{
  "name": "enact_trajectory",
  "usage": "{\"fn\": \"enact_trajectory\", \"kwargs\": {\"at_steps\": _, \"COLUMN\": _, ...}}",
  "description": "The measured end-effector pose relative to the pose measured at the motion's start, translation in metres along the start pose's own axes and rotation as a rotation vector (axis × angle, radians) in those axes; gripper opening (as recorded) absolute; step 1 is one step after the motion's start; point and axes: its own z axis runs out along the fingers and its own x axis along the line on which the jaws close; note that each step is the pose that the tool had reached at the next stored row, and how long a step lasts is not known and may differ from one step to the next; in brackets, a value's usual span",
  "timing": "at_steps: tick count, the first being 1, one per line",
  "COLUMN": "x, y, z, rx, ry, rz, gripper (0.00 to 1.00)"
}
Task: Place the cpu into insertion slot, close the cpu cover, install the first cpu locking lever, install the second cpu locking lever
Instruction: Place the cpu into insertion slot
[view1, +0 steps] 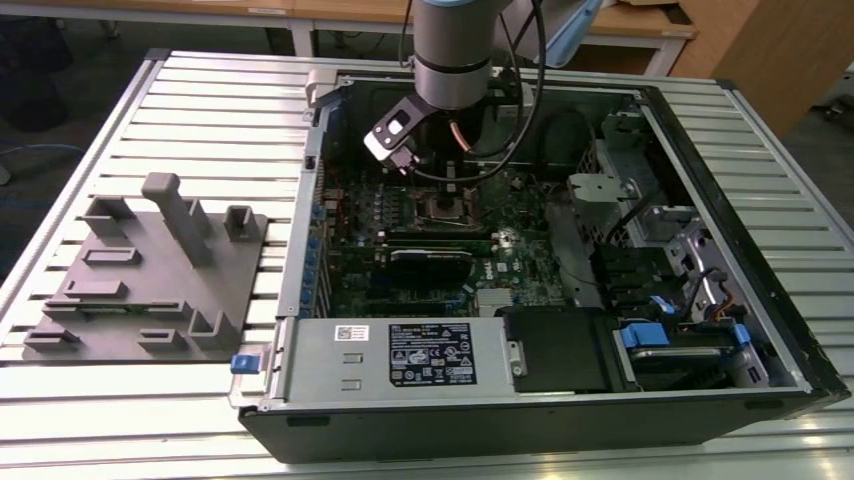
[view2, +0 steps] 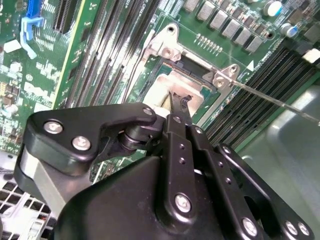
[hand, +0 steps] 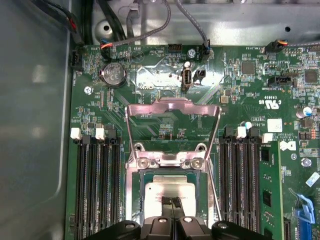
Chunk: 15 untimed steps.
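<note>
Arm: the arm (view1: 451, 60) reaches down into the open computer case (view1: 561, 425), over the far part of the motherboard (hand: 150, 75).

Gripper: in both wrist views the gripper (hand: 171, 201) sits over the middle of the chip. Its jaws are drawn together with barely a slit between them, and nothing shows between them. The tips are on the chip's top or just above it; I cannot tell which.

Cpu: the cpu (hand: 159, 192) lies flat inside the insertion slot (hand: 134, 187), its silvery top facing up, between two banks of memory slots (hand: 95, 185). Whether it is fully seated I cannot tell.

Cpu cover: the cpu cover (hand: 172, 106) is open, swung back to the far side of the slot, so its window frames bare board rather than the chip.

Lever: a thin wire locking lever (view2: 280, 102) runs out from a corner of the slot and is not latched over the cover.

Handling: the chip is probably light, stiff and thin, and its smooth metal top would be slippery under a pad. The contacts beneath it and in the slot are likely the delicate part, so opposite edges are the place to hold it, and it should be kept level.

Elsewhere: a grey fixture tray (view1: 134, 270) sits on the table, well apart from the case on the exterior view's left.
</note>
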Motion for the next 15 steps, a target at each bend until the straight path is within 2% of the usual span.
{"fn": "enact_trajectory", "kwargs": {"at_steps": 2, "x": -0.0001, "y": 0.0005, "z": 0.0002, "rx": 0.0329, "ry": -0.0005, "rz": 0.000, "gripper": 0.10}}
{"fn": "enact_trajectory", "kwargs": {"at_steps": 6, "x": -0.0001, "y": 0.0005, "z": 0.0002, "rx": 0.0360, "ry": -0.0007, "rz": 0.000, "gripper": 0.10}}
{"fn": "enact_trajectory", "kwargs": {"at_steps": 12, "x": 0.0000, "y": 0.0061, "z": 0.0007, "rx": 0.0366, "ry": -0.0010, "rz": 0.001, "gripper": 0.10}}
{"fn": "enact_trajectory", "kwargs": {"at_steps": 15, "x": 0.0000, "y": 0.0061, "z": 0.0020, "rx": 0.0364, "ry": -0.0017, "rz": 0.017, "gripper": 0.10}}
